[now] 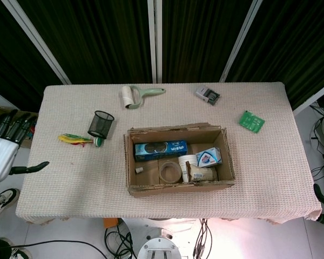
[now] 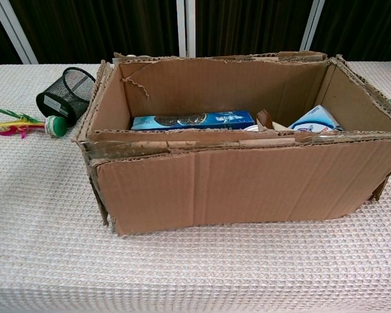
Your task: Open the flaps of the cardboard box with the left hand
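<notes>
One white-clothed table (image 1: pixel 70 178) is seen carrying the open brown cardboard box (image 1: pixel 180 159), set toward its near edge. Well left of the box, past the table's edge, the left hand (image 1: pixel 4 151) is held with fingers (image 1: pixel 11 125) spread, nothing grasped. A black mesh cup (image 1: pixel 100 123) lies up-left of the box.

No words, numbers or brand names can be made out in either view. The blue cookie packet (image 2: pixel 193 120) at the centre of the chest view carries printing, too small to read. The white-and-blue carton (image 2: pixel 316 120) at centre right shows only blurred colour patches. The white label on the black mesh cup (image 2: pixel 66 92) at upper left is likewise illegible
</notes>
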### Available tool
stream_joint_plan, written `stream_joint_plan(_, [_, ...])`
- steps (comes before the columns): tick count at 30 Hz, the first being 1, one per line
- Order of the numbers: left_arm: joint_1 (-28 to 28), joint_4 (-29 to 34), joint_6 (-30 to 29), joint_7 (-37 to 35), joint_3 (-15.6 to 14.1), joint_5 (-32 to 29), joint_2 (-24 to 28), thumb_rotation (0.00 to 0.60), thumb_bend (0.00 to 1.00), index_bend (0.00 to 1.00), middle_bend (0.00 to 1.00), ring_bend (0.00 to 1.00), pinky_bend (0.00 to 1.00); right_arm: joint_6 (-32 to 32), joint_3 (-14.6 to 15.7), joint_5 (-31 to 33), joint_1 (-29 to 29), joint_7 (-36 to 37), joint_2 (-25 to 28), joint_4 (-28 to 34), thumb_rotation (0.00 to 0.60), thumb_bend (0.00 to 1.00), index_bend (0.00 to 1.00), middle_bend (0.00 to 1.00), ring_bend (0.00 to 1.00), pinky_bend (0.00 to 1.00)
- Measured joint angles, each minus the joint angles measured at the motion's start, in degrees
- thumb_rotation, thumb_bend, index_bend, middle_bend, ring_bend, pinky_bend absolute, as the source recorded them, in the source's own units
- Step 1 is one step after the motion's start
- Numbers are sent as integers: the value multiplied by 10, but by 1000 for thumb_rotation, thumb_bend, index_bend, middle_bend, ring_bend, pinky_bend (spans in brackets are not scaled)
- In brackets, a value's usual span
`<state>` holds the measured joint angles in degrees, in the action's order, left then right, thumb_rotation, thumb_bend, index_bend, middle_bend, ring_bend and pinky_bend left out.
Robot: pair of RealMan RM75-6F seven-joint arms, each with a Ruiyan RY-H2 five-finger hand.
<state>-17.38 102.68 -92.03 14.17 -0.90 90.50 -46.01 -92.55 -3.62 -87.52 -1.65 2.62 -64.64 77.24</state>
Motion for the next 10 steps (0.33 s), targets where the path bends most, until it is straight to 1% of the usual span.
stream_joint_plan(3, [49, -82, -31, -22, -21, 20, -53, 0, 42, 84, 118, 46, 158, -6, 3, 8, -10, -10, -14, -18, 600, 317, 0, 0, 0, 0])
stream_joint_plan(5, [77, -132, -46, -50, -34, 29, -90, 0, 42, 84, 122, 46, 157, -5, 6, 11, -15, -7, -21, -28, 600, 317, 0, 0, 0, 0])
stream_joint_plan(10, [119, -222, -66, -136, -49, 36, -155, 0, 42, 84, 126, 46, 154, -6, 13, 4, -19, -10, -28, -40, 600, 317, 0, 0, 0, 0])
